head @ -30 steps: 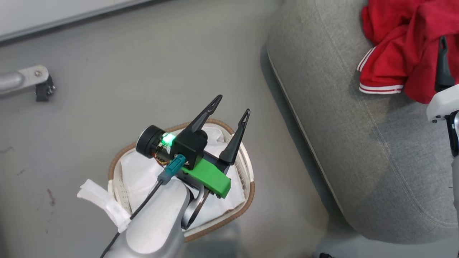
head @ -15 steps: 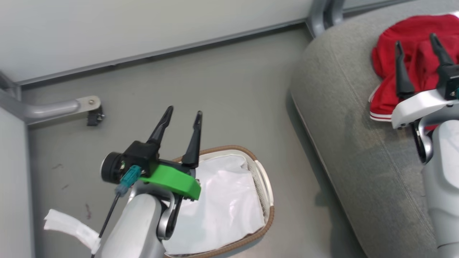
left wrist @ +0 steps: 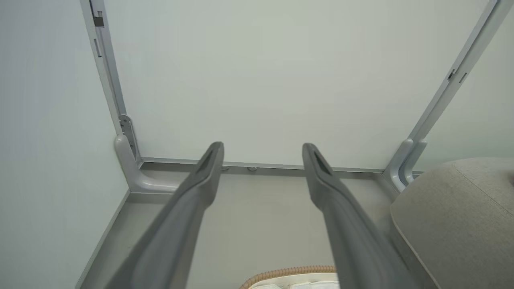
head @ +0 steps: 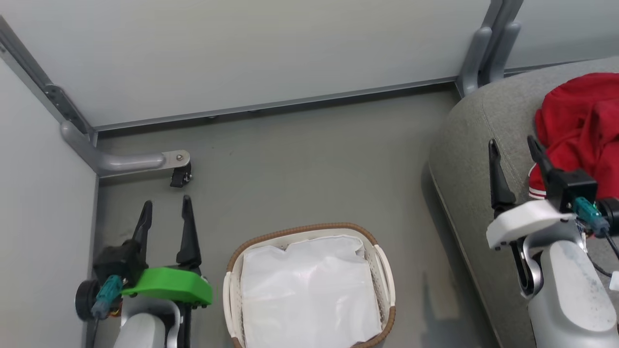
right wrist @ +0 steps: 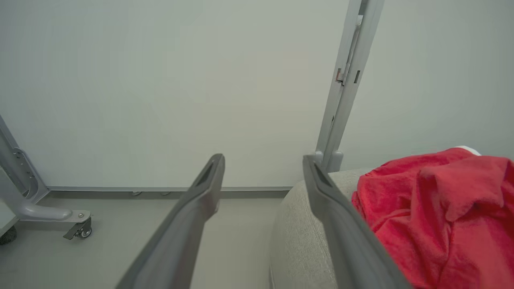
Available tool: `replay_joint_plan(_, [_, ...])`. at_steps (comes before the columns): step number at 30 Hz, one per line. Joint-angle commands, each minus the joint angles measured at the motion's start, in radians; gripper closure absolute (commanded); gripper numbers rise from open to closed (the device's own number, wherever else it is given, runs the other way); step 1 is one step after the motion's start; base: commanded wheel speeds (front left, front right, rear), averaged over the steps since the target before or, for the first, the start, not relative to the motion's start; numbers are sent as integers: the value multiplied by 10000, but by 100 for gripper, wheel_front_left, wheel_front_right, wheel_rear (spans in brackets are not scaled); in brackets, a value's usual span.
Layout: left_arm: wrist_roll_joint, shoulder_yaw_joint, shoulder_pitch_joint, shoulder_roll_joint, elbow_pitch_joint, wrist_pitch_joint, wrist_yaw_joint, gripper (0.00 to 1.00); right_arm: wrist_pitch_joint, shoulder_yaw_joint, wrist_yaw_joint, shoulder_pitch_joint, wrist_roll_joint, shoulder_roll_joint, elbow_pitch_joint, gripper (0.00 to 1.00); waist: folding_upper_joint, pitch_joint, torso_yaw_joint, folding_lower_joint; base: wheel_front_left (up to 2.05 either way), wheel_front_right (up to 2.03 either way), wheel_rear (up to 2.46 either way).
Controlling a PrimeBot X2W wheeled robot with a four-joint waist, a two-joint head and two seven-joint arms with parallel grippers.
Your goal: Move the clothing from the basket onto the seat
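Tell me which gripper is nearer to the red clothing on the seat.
Right. The right gripper stands open over the seat, fingertips close beside the clothing. The left gripper is open too, across the floor beyond the basket.

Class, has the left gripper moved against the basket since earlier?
Yes. The left gripper was over the basket; it now stands beside it, on its left.
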Motion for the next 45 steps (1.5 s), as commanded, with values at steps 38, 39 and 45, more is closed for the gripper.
replay_joint_plan(38, [-1186,318,1433,-24,488,280,-299,100,386,719,-1,2070,2042,139,47,100,0,-757,233,1,0,0,0])
replay_joint_plan(39, [-1339,344,1424,-23,472,325,-307,100,431,715,-1,2082,2226,138,22,100,0,-760,234,1,0,0,0])
replay_joint_plan(45, [-2325,501,1368,-20,357,610,-362,100,668,725,-1,2194,3416,128,-175,100,0,-779,244,1,0,0,0])
